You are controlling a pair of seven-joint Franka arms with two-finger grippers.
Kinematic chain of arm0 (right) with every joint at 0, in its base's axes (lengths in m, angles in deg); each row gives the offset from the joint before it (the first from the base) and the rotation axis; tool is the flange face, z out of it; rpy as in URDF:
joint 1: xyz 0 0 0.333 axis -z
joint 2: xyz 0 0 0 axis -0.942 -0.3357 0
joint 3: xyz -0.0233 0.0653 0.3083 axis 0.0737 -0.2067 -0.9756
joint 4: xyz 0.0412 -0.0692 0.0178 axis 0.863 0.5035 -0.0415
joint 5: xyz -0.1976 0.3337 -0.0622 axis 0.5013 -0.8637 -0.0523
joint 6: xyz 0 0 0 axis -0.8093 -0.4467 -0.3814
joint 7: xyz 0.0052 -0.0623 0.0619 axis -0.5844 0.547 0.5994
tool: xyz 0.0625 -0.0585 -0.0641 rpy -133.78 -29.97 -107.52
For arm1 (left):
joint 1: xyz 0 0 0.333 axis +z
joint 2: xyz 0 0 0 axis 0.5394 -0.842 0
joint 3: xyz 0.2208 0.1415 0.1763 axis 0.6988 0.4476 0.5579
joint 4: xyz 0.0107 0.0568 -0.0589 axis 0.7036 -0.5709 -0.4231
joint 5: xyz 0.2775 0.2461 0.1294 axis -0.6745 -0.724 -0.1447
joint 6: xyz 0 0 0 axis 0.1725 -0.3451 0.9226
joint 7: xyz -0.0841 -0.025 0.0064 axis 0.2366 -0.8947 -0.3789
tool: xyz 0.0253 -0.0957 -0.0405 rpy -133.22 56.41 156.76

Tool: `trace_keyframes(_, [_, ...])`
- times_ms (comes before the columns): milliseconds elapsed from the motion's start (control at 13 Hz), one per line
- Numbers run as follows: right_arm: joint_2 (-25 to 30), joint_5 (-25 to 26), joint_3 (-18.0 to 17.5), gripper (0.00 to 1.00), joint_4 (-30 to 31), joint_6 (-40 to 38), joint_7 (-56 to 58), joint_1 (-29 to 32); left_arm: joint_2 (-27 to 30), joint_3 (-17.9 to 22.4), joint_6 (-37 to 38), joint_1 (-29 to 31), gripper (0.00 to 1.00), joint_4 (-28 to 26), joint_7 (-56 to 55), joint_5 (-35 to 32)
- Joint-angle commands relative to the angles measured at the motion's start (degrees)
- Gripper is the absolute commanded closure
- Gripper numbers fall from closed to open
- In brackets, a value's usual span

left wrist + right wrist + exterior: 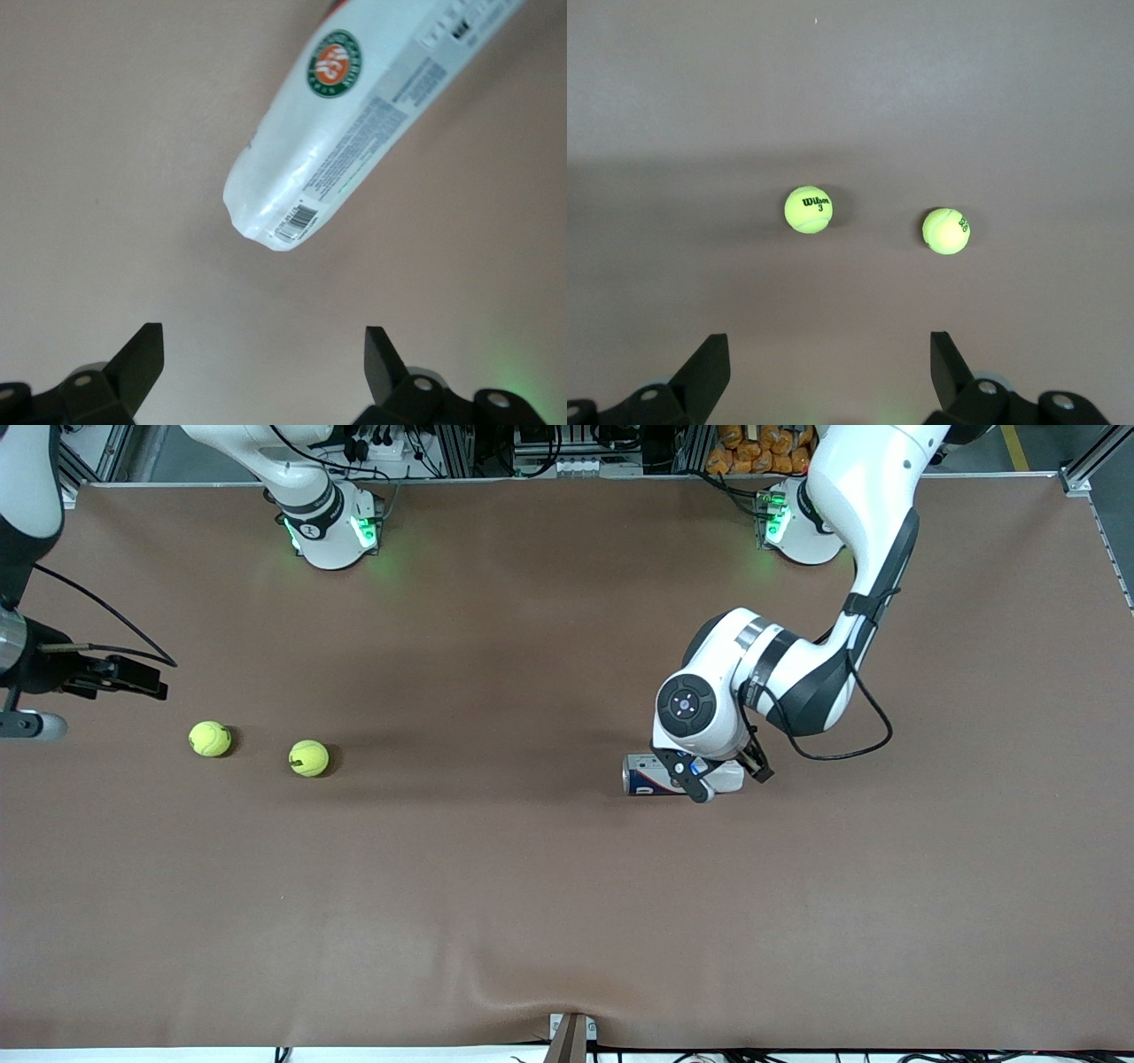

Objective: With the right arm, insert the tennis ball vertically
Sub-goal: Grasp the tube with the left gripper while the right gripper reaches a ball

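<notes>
Two yellow-green felt tennis balls lie on the brown counter (496, 921) toward the right arm's end: one tennis ball (210, 739) and a second ball (308, 758), apart. The right claw (830, 376) hangs spread, holding nothing. The left claw (264, 367), spread too, hovers over a white plastic ball tube (640, 774) lying on its side.

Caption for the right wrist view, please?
Open right gripper above brown table, two tennis balls lying apart ahead.

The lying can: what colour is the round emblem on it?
Green ring around orange centre, on the white can; left wrist view.
</notes>
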Motion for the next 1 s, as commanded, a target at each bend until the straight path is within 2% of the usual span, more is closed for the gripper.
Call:
trace_keyframes(0, [-4.1, -0.6, -0.4, 0.00, -0.7, -1.0, -0.8, 0.0, -2.4, -0.1, -2.1, -0.3, 0.00, 1.7, 8.3, -3.9])
trace_keyframes(307, [-8.6, -1.0, -0.6, 0.00, 0.8, -0.9, -1.1, -1.1, -4.7, -0.1, -4.9, -2.0, 0.00, 1.6, 10.4, -6.3])
trace_keyframes(537, [-13.3, -4.1, -0.5, 0.00, 1.0, -0.2, -1.1, -0.6, -5.9, -0.1, -7.9, -2.4, 0.00, 1.0, 16.0, -6.5])
trace_keyframes(767, [-16.2, -4.2, -0.5, 0.00, 1.7, 1.2, -1.2, -1.5, -7.5, -0.1, -8.0, -4.2, 0.00, 0.6, 16.1, -8.1])
trace_keyframes(921, [-16.4, -4.2, -0.6, 0.00, 5.2, 4.6, -1.2, -1.8, -8.6, -0.1, -8.0, -4.2, 0.00, 0.8, 15.9, -8.7])
